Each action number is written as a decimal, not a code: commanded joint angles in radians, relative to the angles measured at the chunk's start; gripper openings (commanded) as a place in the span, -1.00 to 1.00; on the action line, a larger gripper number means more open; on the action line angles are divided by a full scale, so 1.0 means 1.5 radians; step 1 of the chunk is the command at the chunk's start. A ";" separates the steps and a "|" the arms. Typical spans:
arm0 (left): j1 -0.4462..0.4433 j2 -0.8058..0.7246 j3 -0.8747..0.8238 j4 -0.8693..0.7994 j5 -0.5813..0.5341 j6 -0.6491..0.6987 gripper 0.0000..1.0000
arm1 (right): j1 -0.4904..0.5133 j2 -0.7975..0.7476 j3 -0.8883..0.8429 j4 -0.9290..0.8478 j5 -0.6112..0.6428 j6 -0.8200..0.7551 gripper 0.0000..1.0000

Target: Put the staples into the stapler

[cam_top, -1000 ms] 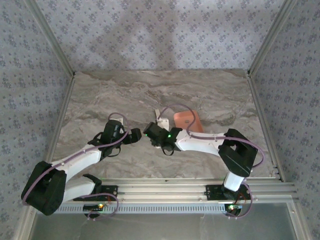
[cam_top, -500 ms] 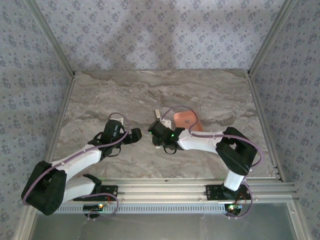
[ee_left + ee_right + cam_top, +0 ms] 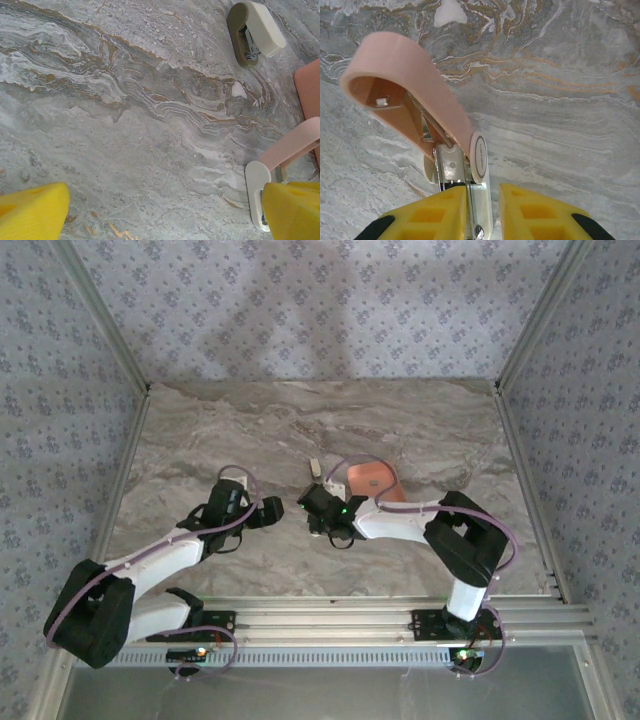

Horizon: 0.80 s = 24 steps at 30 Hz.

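Over the last second the right arm's elbow has swung inward and its wrist has turned toward eleven o'clock. The right pincer (image 3: 312, 498) now covers the stapler (image 3: 427, 125) from above, and its yellow fingers (image 3: 440, 215) have narrowed. They stand open around the near end of the white base, one on each side of the thin metal rail. That placement looks chosen to pin the base flat on the worktop (image 3: 220, 430). The pink lid stands swung up toward eleven o'clock in the wrist view, leaving the rail bare for staples to drop in. The stapler sits mid-worktop, with the salmon tray (image 3: 370, 480) just at its two o'clock and a small olive-and-cream object (image 3: 252, 32) near its twelve. The right forearm reaches in low from four o'clock, wrist pitched down. The left pincer (image 3: 162, 215) hangs gaping and empty at the stapler's nine o'clock, low over bare marble. Its arm stretches in from seven o'clock, seemingly placed to help with loading.
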 commanded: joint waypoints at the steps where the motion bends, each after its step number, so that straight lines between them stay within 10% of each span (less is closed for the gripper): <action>1: 0.004 0.005 0.018 0.010 0.014 0.013 0.96 | -0.002 0.013 -0.006 -0.010 0.000 0.011 -0.53; 24: 0.004 0.013 0.027 0.020 0.033 0.012 0.96 | 0.003 0.004 -0.012 -0.004 0.001 0.002 -0.51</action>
